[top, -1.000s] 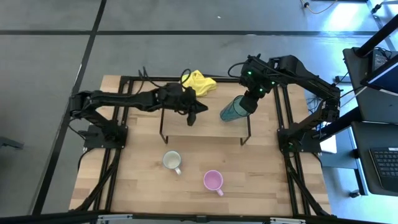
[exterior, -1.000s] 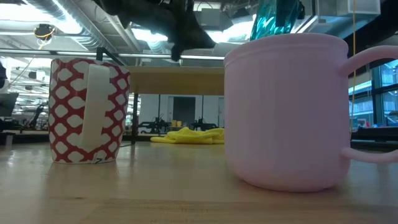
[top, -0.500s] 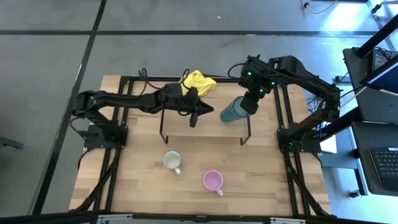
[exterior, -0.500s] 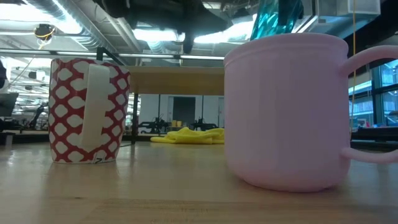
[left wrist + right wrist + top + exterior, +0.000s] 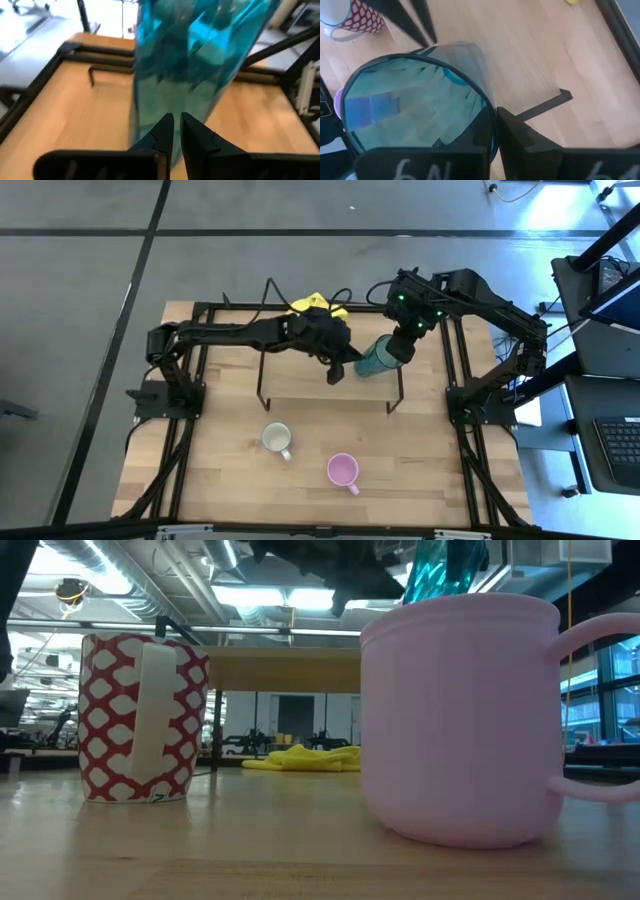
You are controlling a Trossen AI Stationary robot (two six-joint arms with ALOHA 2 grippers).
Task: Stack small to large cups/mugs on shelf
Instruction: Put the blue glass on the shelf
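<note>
Low view shows the pink mug (image 5: 460, 720) nearest, on the table (image 5: 250, 860), and the red-patterned white mug (image 5: 143, 718) a little behind it. Farther back is the shelf (image 5: 320, 380), with the yellow cloth (image 5: 300, 757) beyond. The right gripper (image 5: 392, 352) is clamped on the rim of the teal cup (image 5: 375, 358), at the right end of the shelf. The left gripper (image 5: 334, 373), its 2 fingers nearly closed with nothing between them, is just beside this cup.
</note>
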